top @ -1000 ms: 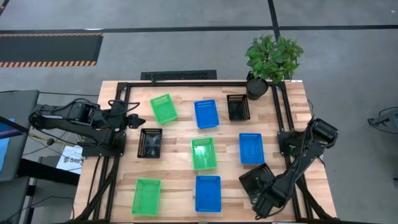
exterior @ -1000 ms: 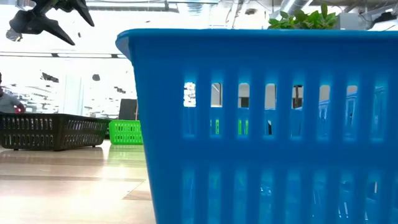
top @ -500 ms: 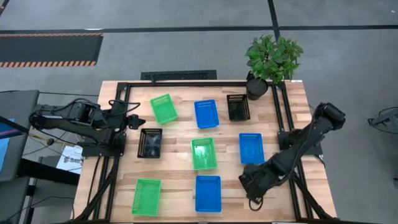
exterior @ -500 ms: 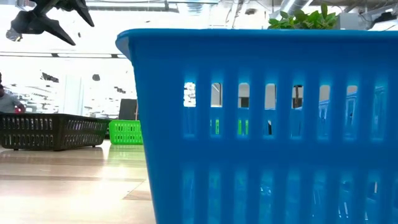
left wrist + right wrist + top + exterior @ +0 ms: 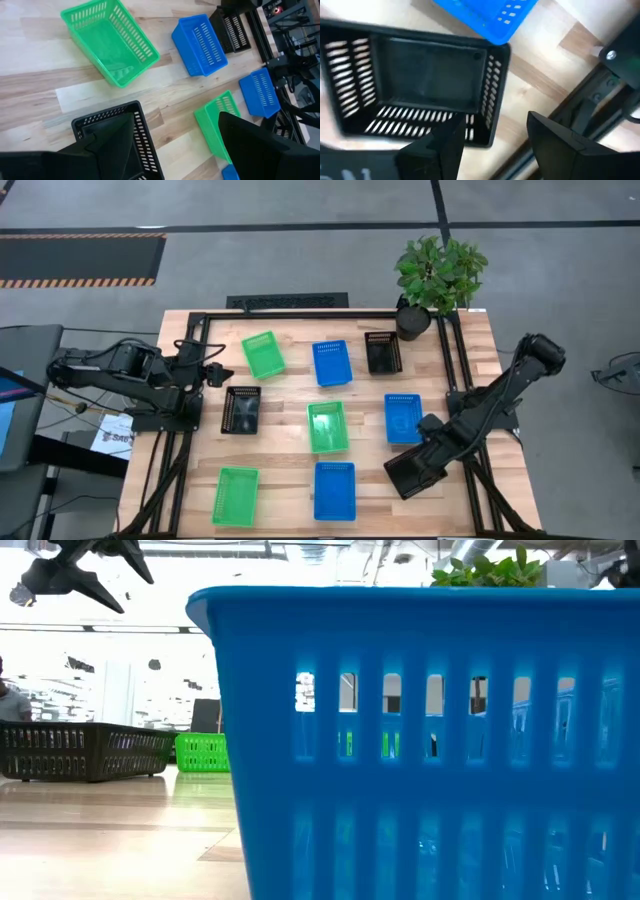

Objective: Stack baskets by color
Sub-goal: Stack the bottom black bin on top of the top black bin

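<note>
Black mesh, green and blue: 9 baskets lie singly across the wooden table (image 5: 290, 480), none stacked yet. At left, the left gripper (image 5: 214, 374) hovers with fingers apart beside a black basket (image 5: 241, 409). Green baskets (image 5: 263, 353) and blue baskets (image 5: 332, 363) fill the middle. At right, the right gripper (image 5: 432, 442), fingers apart, hangs over another black basket (image 5: 412, 472) near the front edge; gripping its rim appears to be the next move.

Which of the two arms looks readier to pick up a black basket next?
The right, most likely. Its hand hangs open right over the black basket at the table's near right corner. The left hand, also open, sits beside another black basket at the left, not over it.
</note>
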